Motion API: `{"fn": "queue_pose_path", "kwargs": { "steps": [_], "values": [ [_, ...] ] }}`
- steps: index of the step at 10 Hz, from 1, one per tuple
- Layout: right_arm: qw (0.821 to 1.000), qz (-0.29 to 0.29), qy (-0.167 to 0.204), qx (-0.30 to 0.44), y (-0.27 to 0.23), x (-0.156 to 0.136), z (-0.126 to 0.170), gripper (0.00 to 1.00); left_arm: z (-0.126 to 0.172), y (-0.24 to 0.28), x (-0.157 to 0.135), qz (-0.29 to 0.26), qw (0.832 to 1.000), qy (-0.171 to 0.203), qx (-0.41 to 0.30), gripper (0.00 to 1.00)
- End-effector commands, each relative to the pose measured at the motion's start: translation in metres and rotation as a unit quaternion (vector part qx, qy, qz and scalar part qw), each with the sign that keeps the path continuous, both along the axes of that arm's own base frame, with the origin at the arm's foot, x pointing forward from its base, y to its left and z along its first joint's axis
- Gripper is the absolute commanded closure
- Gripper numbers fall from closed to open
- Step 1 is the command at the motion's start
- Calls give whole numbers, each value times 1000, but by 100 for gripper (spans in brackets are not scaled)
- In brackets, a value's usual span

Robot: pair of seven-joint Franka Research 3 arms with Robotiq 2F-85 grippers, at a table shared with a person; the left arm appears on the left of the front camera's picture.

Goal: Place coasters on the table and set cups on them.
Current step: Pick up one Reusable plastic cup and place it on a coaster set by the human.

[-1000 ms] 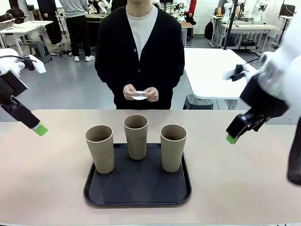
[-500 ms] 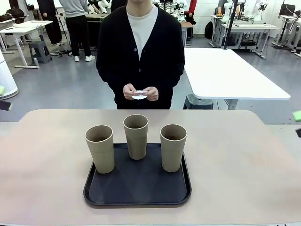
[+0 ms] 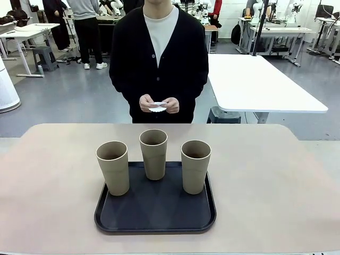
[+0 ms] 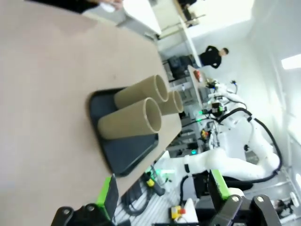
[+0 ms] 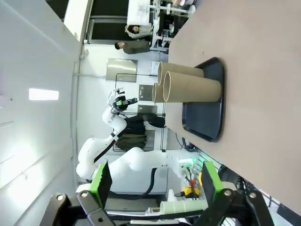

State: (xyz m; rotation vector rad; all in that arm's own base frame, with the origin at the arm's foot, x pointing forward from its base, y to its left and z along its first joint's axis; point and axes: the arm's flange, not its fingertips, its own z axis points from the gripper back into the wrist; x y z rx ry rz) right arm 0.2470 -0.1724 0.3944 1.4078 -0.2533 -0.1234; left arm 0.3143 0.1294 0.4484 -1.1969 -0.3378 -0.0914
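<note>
Scene: a wide tan table seen from the robot's side, with a person in a dark cardigan standing at its far edge.
Coasters: a small stack of white, lacy-edged discs, held in front of the person's waist between both hands, above the far edge of the table. How many are in the stack cannot be told. None lies on the table.
Cups: three tall tan tumblers, all upright and empty-looking, standing on a black tray near the middle of the table. The left cup and the right cup stand towards the tray's sides; the middle cup stands a little farther back, at the tray's far edge. They stand close together but apart.
Left gripper: jaws spread wide with nothing between them, held clear of the table's end, with the tray and cups well away from it.
Right gripper: likewise wide open and empty, held off the table's other end, far from the cups.
Done so far: by the look of things, nothing; no coaster is down and no cup has left the tray.
Left to do: all of it. The coasters need laying on bare tabletop, probably by the person holding them, and then each of the three cups needs lifting off the tray and setting down on its own disc.
Stage: the very start, waiting on the first coaster.
</note>
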Motion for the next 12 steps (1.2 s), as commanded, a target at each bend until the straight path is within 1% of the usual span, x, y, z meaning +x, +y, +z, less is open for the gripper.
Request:
{"fn": "queue_pose_path", "kwargs": {
  "steps": [1, 2, 4, 6, 8, 9, 10, 11, 12],
  "values": [
    [1000, -3, -20, -6, -13, -7, 10, 0, 6, -3, -5, 10, 1000, 18, 9, 0],
    [1000, -7, -22, -8, -18, -14, 13, 0, 6, -8, -11, 23, 999, 22, 9, 0],
    [1000, -7, -29, -8, -22, -21, 17, 0, 7, -8, -22, 34, 999, 15, -10, 0],
    [1000, -8, -28, -9, -22, -22, 15, 0, 13, -4, -31, 47, 999, 10, -13, 0],
    [1000, -5, -23, -13, -20, -19, 16, 0, 16, -5, -37, 54, 998, 16, 0, 0],
    [1000, 5, -25, -15, -16, -16, 16, 0, 19, -4, -34, 48, 999, 22, 14, 0],
    [1000, -7, -15, -15, -21, -21, 17, 0, 20, -6, -37, 41, 999, 23, 25, 0],
    [1000, -7, -15, -15, -21, -21, 17, 0, 17, 5, -29, 47, 999, 10, 5, 0],
    [1000, -7, -15, -15, -21, -21, 17, 0, 17, 5, -29, 47, 999, 10, 5, 0]
  ]
}}
